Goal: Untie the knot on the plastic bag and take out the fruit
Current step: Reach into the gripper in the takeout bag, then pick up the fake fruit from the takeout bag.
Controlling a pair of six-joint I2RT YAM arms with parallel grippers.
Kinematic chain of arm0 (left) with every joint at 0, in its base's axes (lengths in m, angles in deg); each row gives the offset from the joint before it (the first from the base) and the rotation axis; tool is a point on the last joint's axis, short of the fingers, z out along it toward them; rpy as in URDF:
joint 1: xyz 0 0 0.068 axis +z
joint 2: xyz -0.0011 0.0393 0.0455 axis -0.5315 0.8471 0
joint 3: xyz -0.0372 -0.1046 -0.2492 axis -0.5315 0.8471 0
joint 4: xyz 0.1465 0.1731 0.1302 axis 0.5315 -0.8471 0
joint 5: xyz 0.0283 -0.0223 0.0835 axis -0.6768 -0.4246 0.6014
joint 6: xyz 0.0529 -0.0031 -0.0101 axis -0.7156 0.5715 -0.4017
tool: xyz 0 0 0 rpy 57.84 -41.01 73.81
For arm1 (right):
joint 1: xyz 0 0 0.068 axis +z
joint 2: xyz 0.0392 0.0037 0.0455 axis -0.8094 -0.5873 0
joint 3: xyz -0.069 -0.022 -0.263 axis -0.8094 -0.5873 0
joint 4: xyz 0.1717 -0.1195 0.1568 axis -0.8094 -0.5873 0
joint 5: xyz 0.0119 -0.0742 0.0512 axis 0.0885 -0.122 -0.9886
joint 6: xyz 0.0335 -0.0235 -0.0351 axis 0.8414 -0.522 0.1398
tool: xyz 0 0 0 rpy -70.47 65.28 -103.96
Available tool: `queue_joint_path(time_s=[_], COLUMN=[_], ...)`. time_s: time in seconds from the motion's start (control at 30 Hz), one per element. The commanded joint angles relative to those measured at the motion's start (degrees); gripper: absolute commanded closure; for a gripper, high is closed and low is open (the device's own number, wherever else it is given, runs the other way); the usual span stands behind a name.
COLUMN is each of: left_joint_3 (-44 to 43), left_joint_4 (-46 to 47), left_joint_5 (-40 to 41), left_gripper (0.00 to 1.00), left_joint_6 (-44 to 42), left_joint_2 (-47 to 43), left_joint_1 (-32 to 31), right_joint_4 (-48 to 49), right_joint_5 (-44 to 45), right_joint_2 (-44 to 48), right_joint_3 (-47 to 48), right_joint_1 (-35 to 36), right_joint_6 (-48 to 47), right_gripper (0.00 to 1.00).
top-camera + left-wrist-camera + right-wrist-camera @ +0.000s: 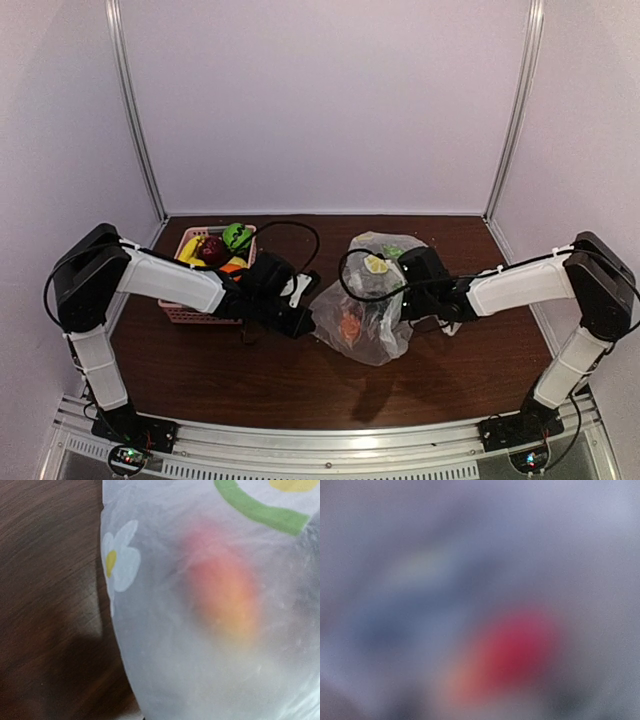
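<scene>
On your far left the pink basket (185, 312) sits on the worktop (250, 390) w/ fruit (213, 250) in it: a yellow piece, a dark red one, a green one w/ dark patches and an orange one, all packed close. Your left arm runs in front of the basket. The left tool (303, 318) is at the left edge of the plastic bag (372, 330), fingers pressed together. Whether film is caught btwn them you can't tell: that wrist cam shows bare worktop at the left and bag wall right up at the lens, w/ a white flower print (120, 562) and a green arc (265, 512). The bag lies mid-worktop, just right of the basket, crumpled, w/ an orange-red fruit (350, 328) low on its left side and a yellow-green piece (376, 264) near the top. The right tool (408, 292) is against the bag's right side. Spread or pinching, you can't tell, since its wrist cam is pure blur, grey w/ a red patch (520, 647).
</scene>
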State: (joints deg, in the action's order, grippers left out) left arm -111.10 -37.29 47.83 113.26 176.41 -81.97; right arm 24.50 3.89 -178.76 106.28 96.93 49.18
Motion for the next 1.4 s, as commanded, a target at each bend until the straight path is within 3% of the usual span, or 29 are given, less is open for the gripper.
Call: queue_joint_path(time_s=[0.0,0.43,0.57,0.77,1.03,1.37], left_joint_3=[-1.4,-1.6,-1.7,-1.4,-0.8,2.4], left_joint_4=[2.6,4.3,4.6,4.4,2.8,5.2], left_joint_5=[-1.5,-2.3,-2.5,-1.3,3.7,5.4], left_gripper=[1.00,1.00,1.00,1.00,1.00,1.00], left_joint_6=[-0.9,-0.1,0.2,0.9,2.8,8.0], left_joint_2=[1.3,2.2,2.5,2.2,1.3,-1.0], left_joint_1=[0.4,0.4,0.4,0.4,0.5,4.8], right_joint_4=[1.7,3.4,3.7,4.7,2.4,-3.2], right_joint_5=[-0.4,2.0,3.3,4.3,6.8,11.4], right_joint_2=[-3.1,-10.1,-11.3,-10.8,-4.1,12.5], right_joint_3=[2.2,5.3,5.7,5.0,3.7,-2.9], right_joint_1=[1.3,3.7,3.9,4.0,3.8,1.7], right_joint_6=[1.5,3.8,4.7,5.4,3.6,-1.4], right_gripper=[0.17,0.15,0.21,0.42,0.45,0.45])
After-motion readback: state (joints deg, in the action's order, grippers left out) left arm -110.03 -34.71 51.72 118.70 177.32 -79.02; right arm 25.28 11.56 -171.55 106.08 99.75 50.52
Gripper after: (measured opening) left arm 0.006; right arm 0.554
